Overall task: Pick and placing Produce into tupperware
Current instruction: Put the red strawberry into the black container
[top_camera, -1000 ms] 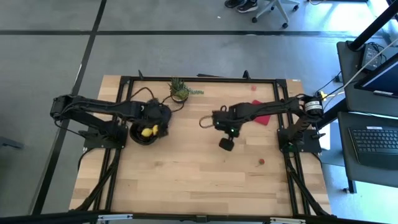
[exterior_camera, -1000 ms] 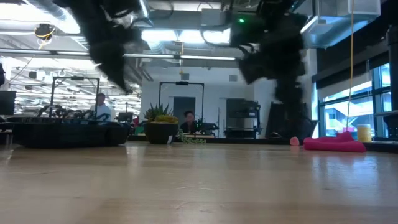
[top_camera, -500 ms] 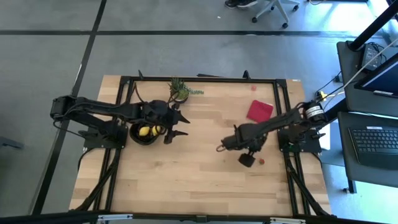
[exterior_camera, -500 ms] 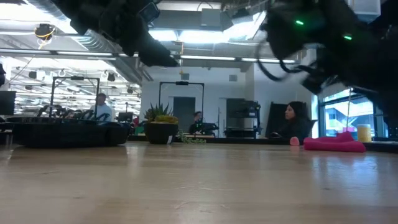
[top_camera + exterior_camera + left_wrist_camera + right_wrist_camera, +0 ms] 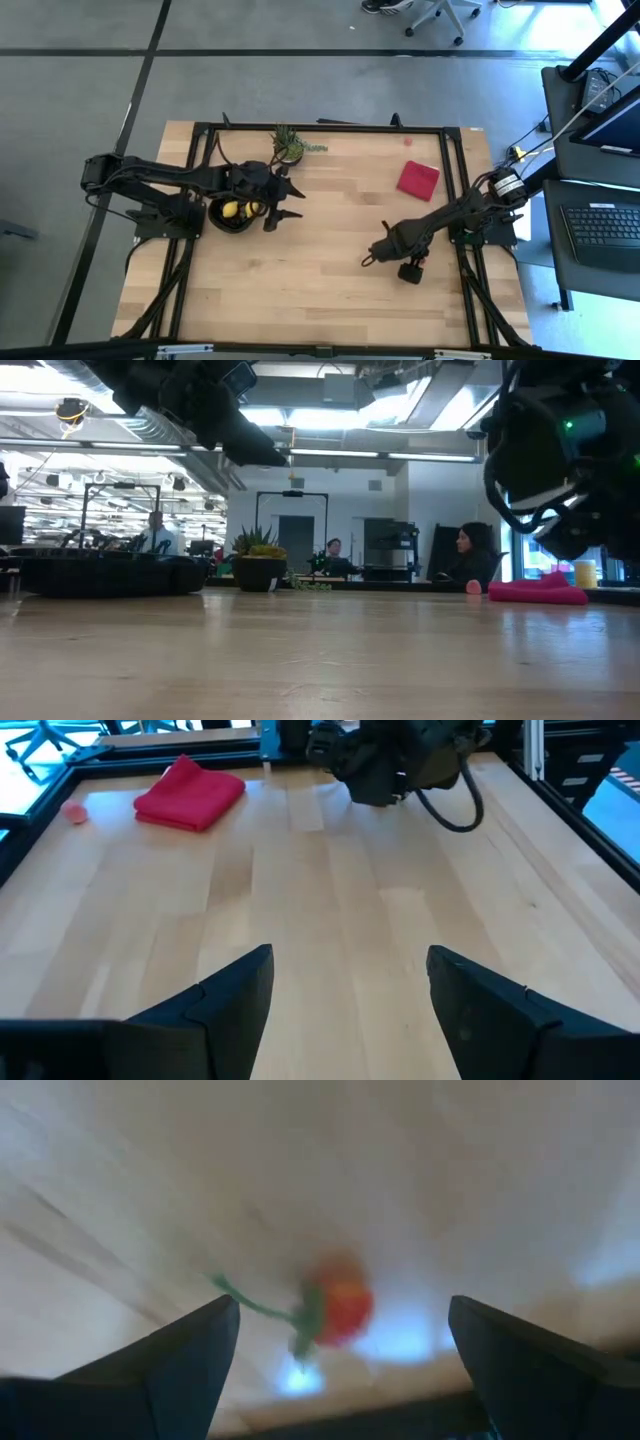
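Hovering wide open, the right hand (image 5: 335, 1380) frames what looks like a strawberry (image 5: 340, 1310).

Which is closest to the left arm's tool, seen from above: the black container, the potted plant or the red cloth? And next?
From the left tool:
1. Black container, right beside it.
2. Potted plant, toward the table's far edge.
3. Red cloth, across on the right side.
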`<action>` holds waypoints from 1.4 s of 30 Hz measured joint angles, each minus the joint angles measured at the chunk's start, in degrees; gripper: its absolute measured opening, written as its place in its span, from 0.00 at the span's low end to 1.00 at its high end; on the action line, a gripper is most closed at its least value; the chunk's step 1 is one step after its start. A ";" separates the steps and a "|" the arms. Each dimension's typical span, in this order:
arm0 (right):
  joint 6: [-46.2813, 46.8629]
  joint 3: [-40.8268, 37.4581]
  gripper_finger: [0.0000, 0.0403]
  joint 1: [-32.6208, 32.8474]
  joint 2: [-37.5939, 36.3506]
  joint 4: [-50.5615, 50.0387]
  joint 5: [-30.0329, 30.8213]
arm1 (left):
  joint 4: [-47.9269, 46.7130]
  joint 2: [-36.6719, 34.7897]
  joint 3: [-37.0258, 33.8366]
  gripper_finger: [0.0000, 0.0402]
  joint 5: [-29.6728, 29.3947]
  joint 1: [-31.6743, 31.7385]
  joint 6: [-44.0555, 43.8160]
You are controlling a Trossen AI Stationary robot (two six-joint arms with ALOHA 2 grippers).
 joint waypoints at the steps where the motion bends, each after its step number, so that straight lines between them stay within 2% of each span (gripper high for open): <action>1: -0.57 -0.25 0.90 0.01 0.00 0.97 0.00 | -0.01 0.00 0.00 0.63 -0.12 0.00 0.00; 7: -1.18 -2.30 0.89 -0.06 -0.22 3.73 -0.62 | -0.02 -0.01 0.00 0.63 -2.53 0.00 -0.04; 11: -1.83 -2.86 0.85 -0.08 -0.26 4.00 -0.57 | -0.01 0.00 0.00 0.63 -3.23 0.00 -0.04; 21: -2.73 -3.06 0.65 -0.02 -0.11 4.15 -0.55 | -0.04 0.00 -0.02 0.63 -3.34 0.00 -0.02; 34: -2.54 -3.17 0.46 -0.02 -0.04 4.77 0.01 | -0.08 0.00 -0.02 0.63 -3.31 0.00 0.00; 42: -1.43 -3.13 0.27 -0.02 -0.04 4.96 0.18 | -0.67 0.00 -0.04 0.63 -3.31 0.00 0.00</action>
